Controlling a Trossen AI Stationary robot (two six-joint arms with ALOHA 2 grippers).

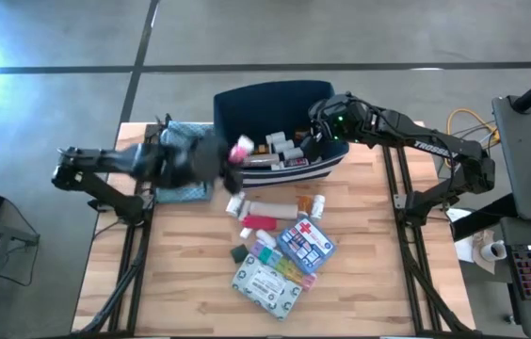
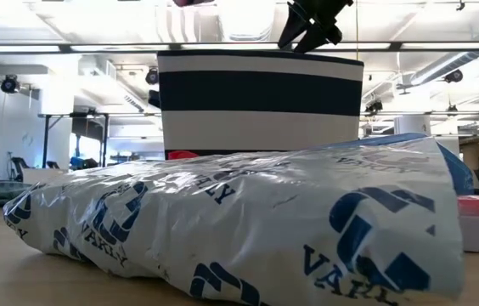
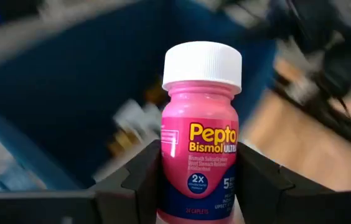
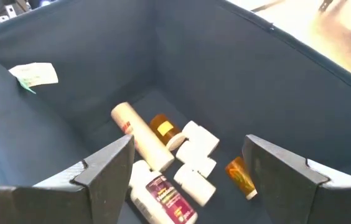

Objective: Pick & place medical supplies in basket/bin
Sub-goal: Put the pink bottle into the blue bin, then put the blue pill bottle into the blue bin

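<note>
My left gripper is shut on a pink Pepto-Bismol bottle with a white cap, at the left rim of the navy fabric bin. My right gripper hangs open over the bin's right part, its fingers apart above the bin's floor. Several pill bottles and a tube lie on that floor. More supplies lie on the table in front of the bin: a blue red-cross pouch, a grey-white packet and a tube. My left gripper pinches the bottle's lower body between its two fingers, one on each side of the label. The bottle stands upright in the hold, cap on top, lifted clear of the table.
A blue patterned cloth lies under my left arm near the table's far left corner. In the low view the grey-white packet fills the foreground before the striped bin. Bare wood stretches along the table's near left.
</note>
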